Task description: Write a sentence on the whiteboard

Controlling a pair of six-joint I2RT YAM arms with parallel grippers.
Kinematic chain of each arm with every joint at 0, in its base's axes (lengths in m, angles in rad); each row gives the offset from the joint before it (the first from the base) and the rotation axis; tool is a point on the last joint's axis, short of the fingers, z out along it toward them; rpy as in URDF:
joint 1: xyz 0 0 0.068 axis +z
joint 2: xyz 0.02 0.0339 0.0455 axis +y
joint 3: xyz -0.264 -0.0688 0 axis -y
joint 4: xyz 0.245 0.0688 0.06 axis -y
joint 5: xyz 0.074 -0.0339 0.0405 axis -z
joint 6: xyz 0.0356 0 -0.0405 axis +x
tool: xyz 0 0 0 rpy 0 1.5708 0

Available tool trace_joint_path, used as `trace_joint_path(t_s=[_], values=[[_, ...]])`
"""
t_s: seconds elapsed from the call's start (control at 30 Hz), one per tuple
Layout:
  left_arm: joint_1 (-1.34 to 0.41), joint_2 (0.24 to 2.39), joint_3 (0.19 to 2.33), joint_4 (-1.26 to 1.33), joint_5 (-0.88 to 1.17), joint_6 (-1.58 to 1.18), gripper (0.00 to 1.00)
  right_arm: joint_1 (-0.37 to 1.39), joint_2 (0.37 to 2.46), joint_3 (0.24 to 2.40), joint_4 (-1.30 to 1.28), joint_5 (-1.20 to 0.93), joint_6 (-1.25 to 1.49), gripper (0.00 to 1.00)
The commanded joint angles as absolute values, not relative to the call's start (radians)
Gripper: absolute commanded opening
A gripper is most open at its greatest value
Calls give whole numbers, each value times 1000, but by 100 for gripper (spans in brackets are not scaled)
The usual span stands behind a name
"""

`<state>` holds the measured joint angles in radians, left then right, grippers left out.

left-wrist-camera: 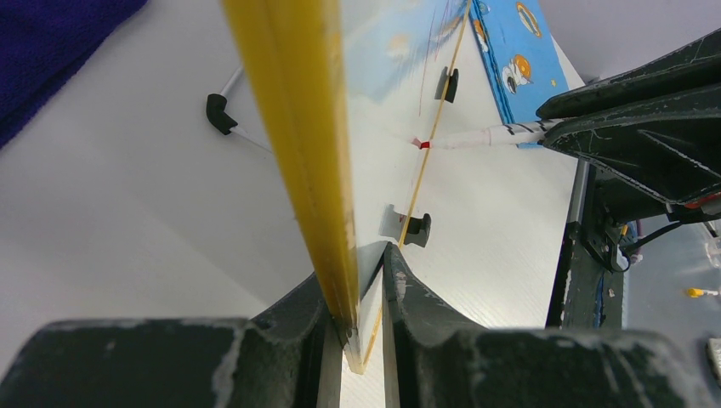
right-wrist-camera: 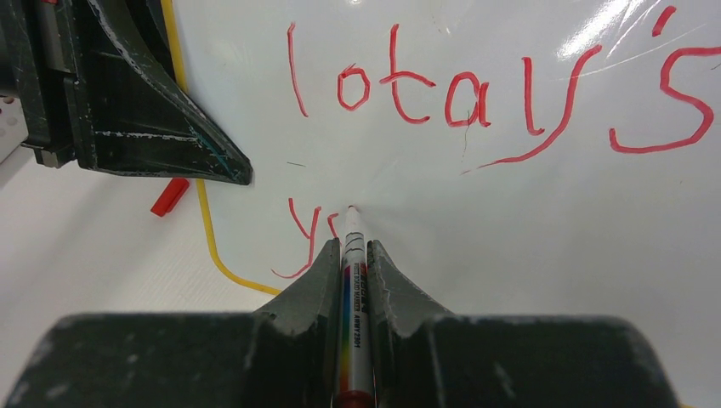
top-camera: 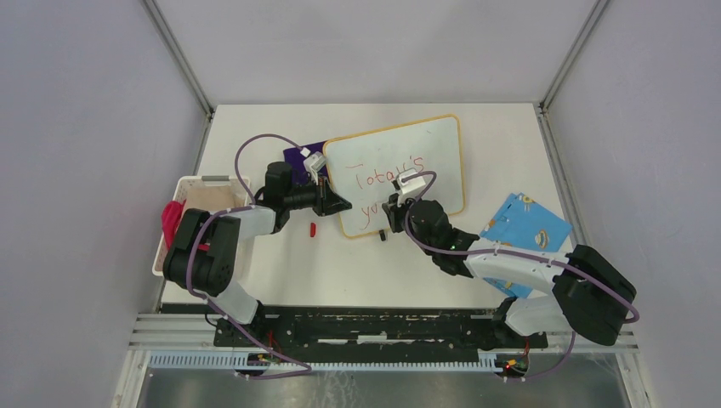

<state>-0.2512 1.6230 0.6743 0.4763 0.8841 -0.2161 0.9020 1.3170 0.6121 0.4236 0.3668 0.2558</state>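
Centrally in the overhead view sits the glossy white rectangular whiteboard with its thin yellow frame, skewed to the picture edges. The left gripper is pinched narrowly on the board's yellow edge. The right gripper is closed on a slim white red-ink marker, whose tip meets the board. The red handwritten sentence shows one full line and, at lower left of the right wrist frame, the start of a second. Likely hazards: uneven tip pressure could break or smear strokes, and a slipping left grip could let the board shift and distort the letters.
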Motion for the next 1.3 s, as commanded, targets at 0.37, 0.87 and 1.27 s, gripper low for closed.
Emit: trace_joint_path(t_s=[0.37,0.87,1.27], values=[[-265,1671,663,360,713,-106,2,900,1333,637,459,329,260,0],[-265,1672,664,358,712,-106,2,910,1264,624,454,333,271,0],[-267,1667,664,353,710,-104,2,900,1246,623,434,378,259,0]])
